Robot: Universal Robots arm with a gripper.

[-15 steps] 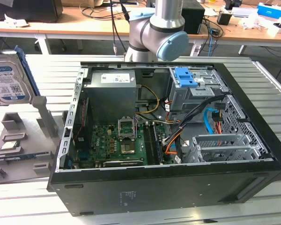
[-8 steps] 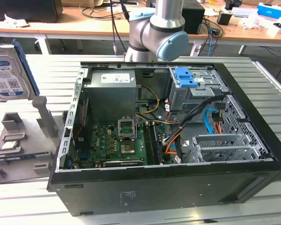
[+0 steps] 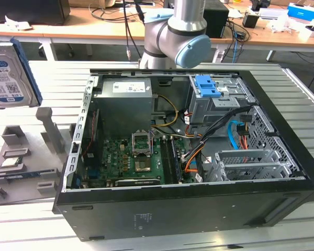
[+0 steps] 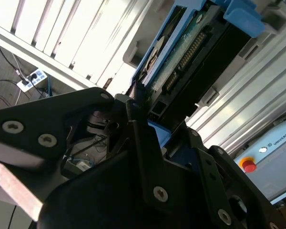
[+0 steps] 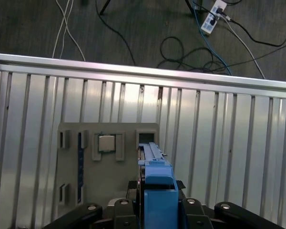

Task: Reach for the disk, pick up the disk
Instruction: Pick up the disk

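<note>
The claw [image 4: 159, 125] is clamped on the disk [image 3: 8, 73], which hangs at the exterior view's left above a grey holder [image 5: 74, 157] with a small chip [image 5: 106, 143] in one pocket. The disk's white-and-blue label shows barcodes. The open computer case [image 3: 199, 201] nearby holds a green circuit board [image 3: 138, 154].

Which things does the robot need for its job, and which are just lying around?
For the job: the disk, gripped by the claw.
Just lying about: the open computer case, the grey tray, the chip in it, the power strip on the floor.
</note>
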